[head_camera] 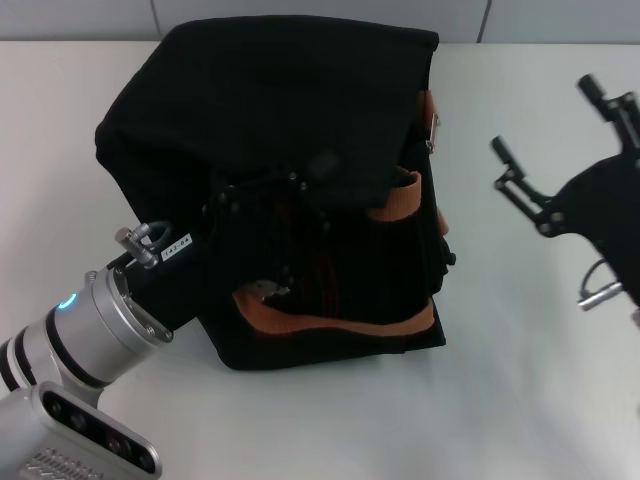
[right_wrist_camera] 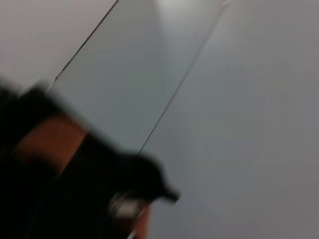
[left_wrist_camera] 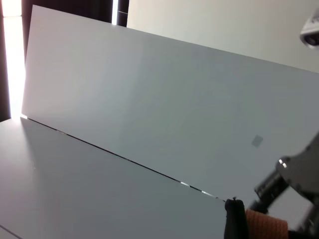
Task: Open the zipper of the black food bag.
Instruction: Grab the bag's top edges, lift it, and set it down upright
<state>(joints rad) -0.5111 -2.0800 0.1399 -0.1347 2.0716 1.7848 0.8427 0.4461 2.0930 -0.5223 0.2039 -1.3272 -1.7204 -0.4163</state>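
The black food bag [head_camera: 290, 110] lies slumped in the middle of the white table, its orange-brown handles [head_camera: 340, 320] showing along the front and right side. A small silvery metal piece [head_camera: 433, 128] sits at the bag's right edge beside a strap. The zipper line itself is lost in the black fabric. My left gripper [head_camera: 262, 240] is closed on the edge of the bag's top flap, black on black. To the right of the bag, well apart from it, my right gripper [head_camera: 548, 118] hangs open with nothing in it. The bag [right_wrist_camera: 60, 199] and a strap [right_wrist_camera: 47, 142] show blurred in the right wrist view.
The white table [head_camera: 520, 380] spreads around the bag. A pale panelled wall [left_wrist_camera: 149, 99] stands behind. In the left wrist view, a bit of orange strap [left_wrist_camera: 264, 225] shows in one corner.
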